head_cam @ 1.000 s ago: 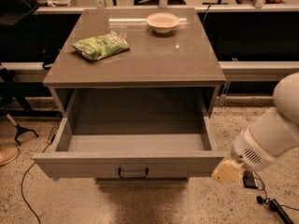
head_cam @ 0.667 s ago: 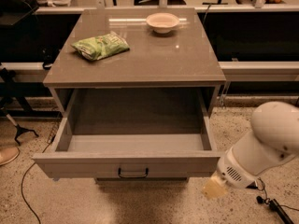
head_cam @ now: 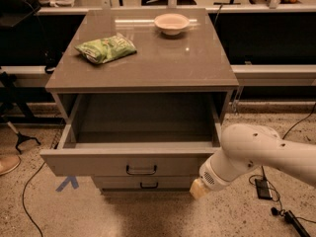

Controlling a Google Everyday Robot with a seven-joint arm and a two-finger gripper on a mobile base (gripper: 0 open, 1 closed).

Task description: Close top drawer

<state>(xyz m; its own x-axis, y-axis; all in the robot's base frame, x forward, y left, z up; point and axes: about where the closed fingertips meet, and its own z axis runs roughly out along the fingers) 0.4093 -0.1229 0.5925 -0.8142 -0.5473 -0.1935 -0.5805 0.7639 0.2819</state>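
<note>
**Top Drawer Open; Gripper at Its Lower Right Corner**

The wide grey top drawer with a plain flat front panel (head_cam: 89, 164) stands pulled well out of the grey cabinet with a glossy flat top (head_cam: 163, 63). Its deep box is open to view. A small black metal pull handle (head_cam: 141, 170) sits at the centre of the front panel. Below it, the front of a lower grey drawer (head_cam: 118, 182) shows, with a like handle.

The gripper (head_cam: 199, 188), a tan-tipped end on the white rounded arm (head_cam: 261, 152), sits low, just beside the lower right corner of the top drawer's front panel. Contact with the panel cannot be determined, but the gripper is shut.

On the cabinet top lie a green crinkled snack bag (head_cam: 105, 48) at the left and a pale round bowl (head_cam: 171, 22) near the rear edge, well apart.
</note>
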